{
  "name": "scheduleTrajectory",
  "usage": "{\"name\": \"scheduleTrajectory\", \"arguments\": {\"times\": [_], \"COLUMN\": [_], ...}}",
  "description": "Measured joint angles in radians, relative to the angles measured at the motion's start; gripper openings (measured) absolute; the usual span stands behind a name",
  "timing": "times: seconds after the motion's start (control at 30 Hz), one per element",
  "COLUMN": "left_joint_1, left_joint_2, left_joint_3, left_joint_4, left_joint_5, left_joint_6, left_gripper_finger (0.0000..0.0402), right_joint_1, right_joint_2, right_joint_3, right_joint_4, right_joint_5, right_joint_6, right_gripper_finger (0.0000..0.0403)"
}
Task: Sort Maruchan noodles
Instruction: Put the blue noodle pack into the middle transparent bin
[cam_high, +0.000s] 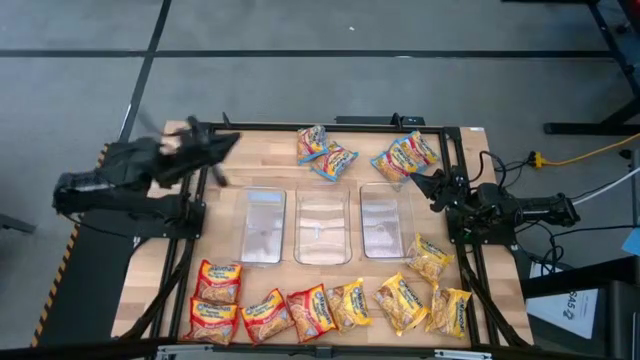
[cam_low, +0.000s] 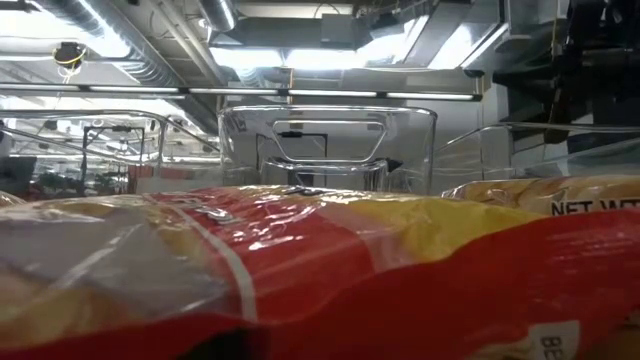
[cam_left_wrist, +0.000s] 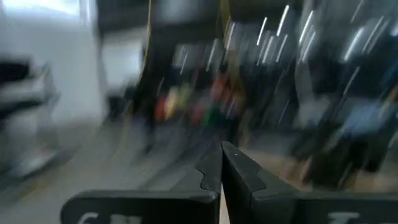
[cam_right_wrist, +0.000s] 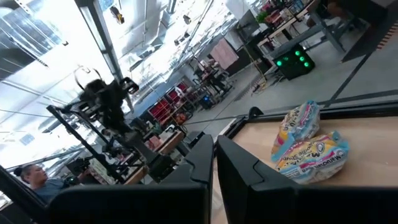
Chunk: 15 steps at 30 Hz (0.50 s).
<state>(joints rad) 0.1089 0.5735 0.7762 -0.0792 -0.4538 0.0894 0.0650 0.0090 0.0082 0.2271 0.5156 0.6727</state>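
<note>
Maruchan noodles lie flat on the wooden table (cam_high: 230, 170) in two groups. Blue-trimmed packets (cam_high: 325, 152) and a further pair (cam_high: 405, 157) lie along the far edge. Red-orange packets (cam_high: 215, 300) and yellow packets (cam_high: 400, 300) line the near edge. The low view is filled by a red and yellow packet (cam_low: 330, 270). My left gripper (cam_high: 232, 143) hangs raised over the table's far left corner, shut and empty (cam_left_wrist: 221, 163). My right gripper (cam_high: 418, 180) is at the far right beside the packets, shut and empty (cam_right_wrist: 214, 149). Its wrist view shows the blue-trimmed packets (cam_right_wrist: 308, 146).
Three clear rectangular tubs (cam_high: 263, 226), (cam_high: 322, 226), (cam_high: 381, 222) stand side by side in the table's middle. One tub (cam_low: 328, 150) rises behind the packets in the low view. A black frame rail (cam_high: 190, 290) runs along the table's sides. A person (cam_right_wrist: 31, 174) shows beyond the table.
</note>
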Motion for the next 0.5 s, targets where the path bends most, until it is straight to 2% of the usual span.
{"name": "scheduleTrajectory", "arguments": {"times": [0.1, 0.2, 0.27, 0.43, 0.5], "left_joint_1": [0.064, 0.141, 0.201, 0.360, 0.415], "left_joint_2": [0.187, 0.337, 0.433, 0.641, 0.714], "left_joint_3": [0.153, 0.269, 0.332, 0.431, 0.469], "left_joint_4": [-0.165, -0.227, -0.249, -0.280, -0.277], "left_joint_5": [-0.044, -0.020, 0.059, 0.402, 0.490], "left_joint_6": [0.027, 0.102, 0.128, 0.071, 0.042], "left_gripper_finger": [0.0000, 0.0000, 0.0000, 0.0000, 0.0000], "right_joint_1": [0.000, 0.000, 0.000, 0.000, 0.000], "right_joint_2": [0.000, 0.000, 0.000, 0.000, 0.000], "right_joint_3": [0.000, 0.000, 0.000, 0.000, 0.000], "right_joint_4": [-0.007, -0.027, -0.040, -0.052, -0.054], "right_joint_5": [-0.006, -0.009, -0.010, -0.033, -0.050], "right_joint_6": [-0.001, -0.007, -0.008, -0.008, -0.008], "right_gripper_finger": [0.0021, 0.0021, 0.0021, 0.0021, 0.0021]}}
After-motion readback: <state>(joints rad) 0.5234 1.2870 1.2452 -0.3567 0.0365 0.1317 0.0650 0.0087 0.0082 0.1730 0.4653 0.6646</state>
